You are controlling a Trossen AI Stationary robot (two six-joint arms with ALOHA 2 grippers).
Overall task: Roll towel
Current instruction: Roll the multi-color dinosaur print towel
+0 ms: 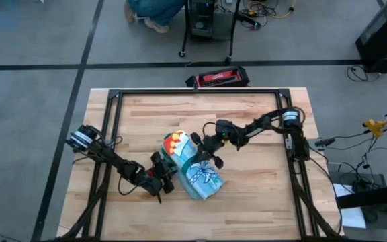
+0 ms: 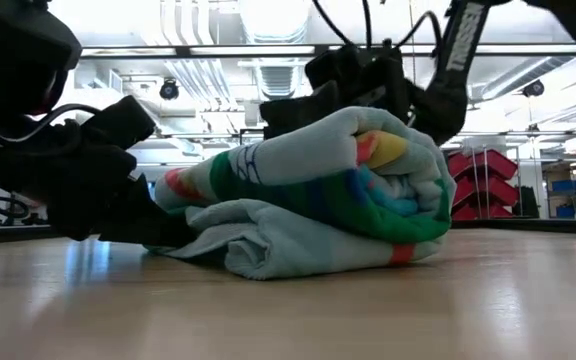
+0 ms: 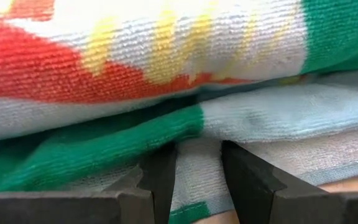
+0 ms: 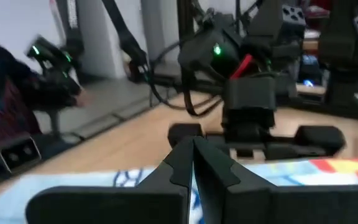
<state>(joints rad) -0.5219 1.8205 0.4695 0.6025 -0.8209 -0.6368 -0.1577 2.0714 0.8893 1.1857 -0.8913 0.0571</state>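
Two grippers on the towel, which lies rolled into a thick bundle near the middle of the wooden table. Left gripper is at the towel's left end, fingers pinching a fold of its lower layer. Right gripper sits on top of the roll, fingers pressed fully together, holding nothing. Black metal frame runs around the table edge, well clear of the towel. Red-and-black case lies on the floor just beyond the table's far edge.
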